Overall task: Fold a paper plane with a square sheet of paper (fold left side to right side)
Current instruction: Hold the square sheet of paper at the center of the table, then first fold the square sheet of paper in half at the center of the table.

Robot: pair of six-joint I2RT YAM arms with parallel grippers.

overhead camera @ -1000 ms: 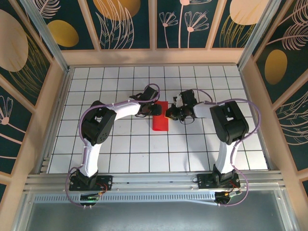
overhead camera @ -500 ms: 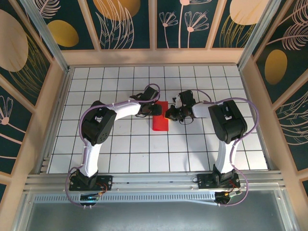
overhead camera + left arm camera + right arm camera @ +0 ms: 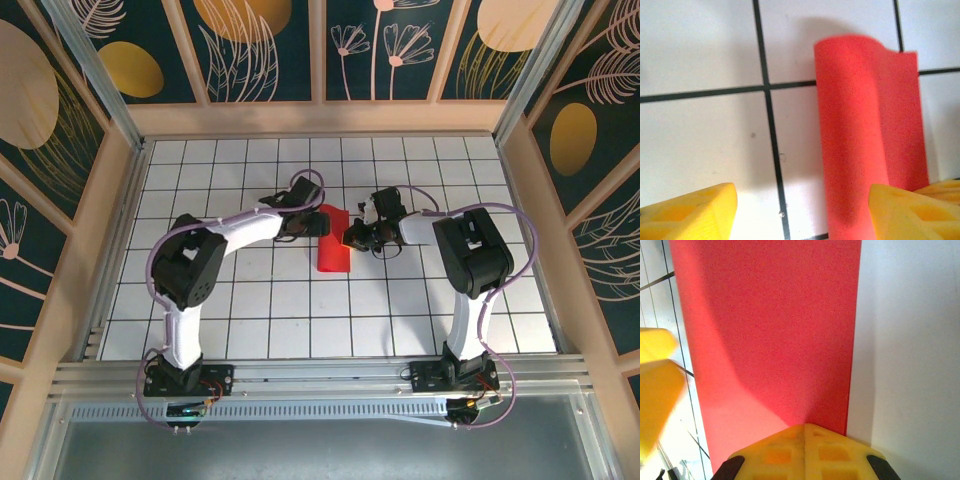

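Note:
The square sheet of paper (image 3: 332, 245) lies folded over as a red rectangle mid-table. Its left side bulges in a rounded, unpressed roll (image 3: 860, 135). My left gripper (image 3: 309, 222) sits at the sheet's far left edge, open. One yellow finger (image 3: 690, 212) is over white tile and the other finger (image 3: 910, 210) is over the red paper. My right gripper (image 3: 352, 238) is shut, and its joined yellow fingertips (image 3: 805, 450) rest on the red paper (image 3: 775, 330) near its right edge. I cannot tell whether they pinch it.
The table (image 3: 240, 300) is white tile with black grid lines, walled by wooden rails (image 3: 120, 230) on the left, right and back. A blurred yellow finger (image 3: 655, 385) of the left gripper shows in the right wrist view. Both arm bases stand at the near edge.
My left gripper has opened wider and drawn slightly back-left, its elbow swinging left. The right gripper and the paper stay where they were.

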